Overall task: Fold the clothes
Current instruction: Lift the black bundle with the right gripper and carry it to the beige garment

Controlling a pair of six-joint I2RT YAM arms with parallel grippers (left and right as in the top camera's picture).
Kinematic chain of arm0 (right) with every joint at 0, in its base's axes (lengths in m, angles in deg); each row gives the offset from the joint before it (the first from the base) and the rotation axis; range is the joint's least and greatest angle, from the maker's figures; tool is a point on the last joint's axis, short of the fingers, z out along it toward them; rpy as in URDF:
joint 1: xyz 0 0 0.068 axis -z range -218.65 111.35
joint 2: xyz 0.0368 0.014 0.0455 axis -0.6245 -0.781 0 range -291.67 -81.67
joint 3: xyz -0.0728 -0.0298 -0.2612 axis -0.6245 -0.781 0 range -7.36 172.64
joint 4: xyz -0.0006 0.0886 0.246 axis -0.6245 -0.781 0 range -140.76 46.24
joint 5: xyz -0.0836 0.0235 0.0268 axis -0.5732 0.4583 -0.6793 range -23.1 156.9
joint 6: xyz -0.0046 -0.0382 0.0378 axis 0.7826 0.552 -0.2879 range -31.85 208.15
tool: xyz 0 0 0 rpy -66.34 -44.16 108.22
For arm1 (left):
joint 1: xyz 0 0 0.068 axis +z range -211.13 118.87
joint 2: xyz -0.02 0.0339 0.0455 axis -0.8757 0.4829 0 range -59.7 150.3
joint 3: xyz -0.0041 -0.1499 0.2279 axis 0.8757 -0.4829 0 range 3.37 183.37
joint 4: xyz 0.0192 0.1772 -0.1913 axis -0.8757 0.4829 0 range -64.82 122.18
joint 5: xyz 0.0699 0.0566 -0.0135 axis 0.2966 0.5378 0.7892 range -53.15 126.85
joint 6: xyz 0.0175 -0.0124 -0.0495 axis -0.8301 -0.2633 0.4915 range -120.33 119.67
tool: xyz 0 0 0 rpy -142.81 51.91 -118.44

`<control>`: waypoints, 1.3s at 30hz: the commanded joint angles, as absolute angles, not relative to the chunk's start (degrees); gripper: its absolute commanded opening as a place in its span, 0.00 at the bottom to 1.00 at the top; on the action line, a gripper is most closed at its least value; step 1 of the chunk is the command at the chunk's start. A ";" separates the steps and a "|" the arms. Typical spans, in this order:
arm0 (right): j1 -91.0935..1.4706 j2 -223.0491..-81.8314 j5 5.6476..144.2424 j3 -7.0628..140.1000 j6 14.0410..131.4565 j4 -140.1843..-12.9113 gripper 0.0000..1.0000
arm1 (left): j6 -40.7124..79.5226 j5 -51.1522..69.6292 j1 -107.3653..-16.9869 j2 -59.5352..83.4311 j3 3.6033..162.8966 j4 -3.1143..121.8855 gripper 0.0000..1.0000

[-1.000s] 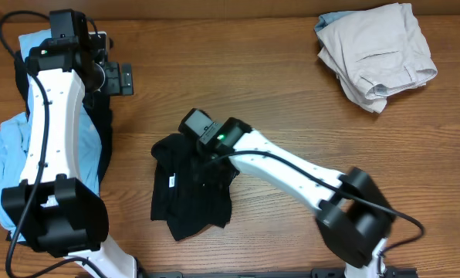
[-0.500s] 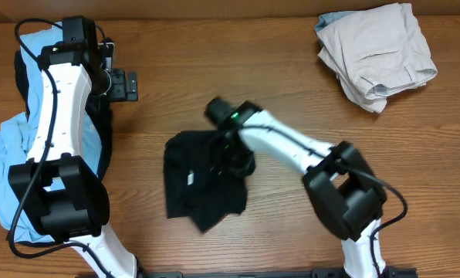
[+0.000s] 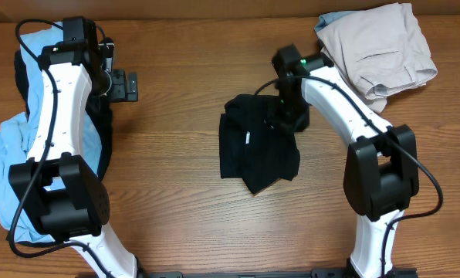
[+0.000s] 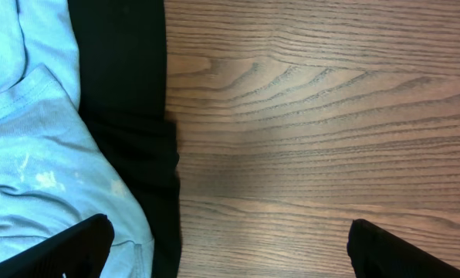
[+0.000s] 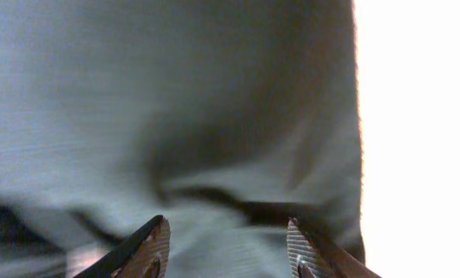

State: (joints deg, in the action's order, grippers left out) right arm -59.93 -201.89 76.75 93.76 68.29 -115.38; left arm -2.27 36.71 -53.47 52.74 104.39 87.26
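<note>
The black T-shirt (image 3: 257, 150) lies crumpled in the middle of the wooden table, its small white label (image 3: 247, 137) showing. My right gripper (image 3: 286, 116) is at the shirt's upper right corner. In the right wrist view the dark cloth (image 5: 199, 116) fills most of the frame and bunches between the half-spread fingertips (image 5: 157, 235) of that gripper (image 5: 226, 232). At the far left my left gripper (image 3: 123, 83) hangs wide open, with bare wood between its fingers (image 4: 79, 247) and nothing held.
A light blue shirt (image 3: 14, 154) is heaped at the left edge over another black cloth (image 3: 105, 147); both show in the left wrist view, the blue shirt (image 4: 37, 154) beside the black cloth (image 4: 130, 116). Beige trousers (image 3: 377, 50) lie folded at the back right.
My right gripper has swung right and toward the back, dragging the black T-shirt with it from the front middle toward the trousers. The left arm shifted slightly early on, then held still.
</note>
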 commanded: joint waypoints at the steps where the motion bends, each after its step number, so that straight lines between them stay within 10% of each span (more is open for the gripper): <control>1: -65.46 -197.08 76.22 97.59 67.44 -115.16 0.54 | -3.36 37.24 -52.88 53.42 105.41 86.96 1.00; 15: -80.62 -205.83 54.67 94.97 39.64 -113.41 0.73 | -3.38 37.30 -52.83 53.42 105.41 87.00 1.00; 26: -80.47 -213.24 59.00 94.97 41.52 -108.49 0.88 | -3.38 37.30 -52.74 53.42 105.41 87.53 1.00; 30: -80.47 -213.15 59.77 95.21 42.89 -108.40 0.68 | -3.36 37.30 -52.72 53.44 105.41 87.46 1.00; 33: -80.06 -212.99 60.12 96.19 45.71 -109.26 0.08 | -3.36 37.30 -52.68 53.44 105.41 87.44 1.00; 39: -77.45 -210.31 59.42 100.39 51.85 -114.28 0.04 | -3.36 37.26 -52.68 53.44 105.41 87.48 1.00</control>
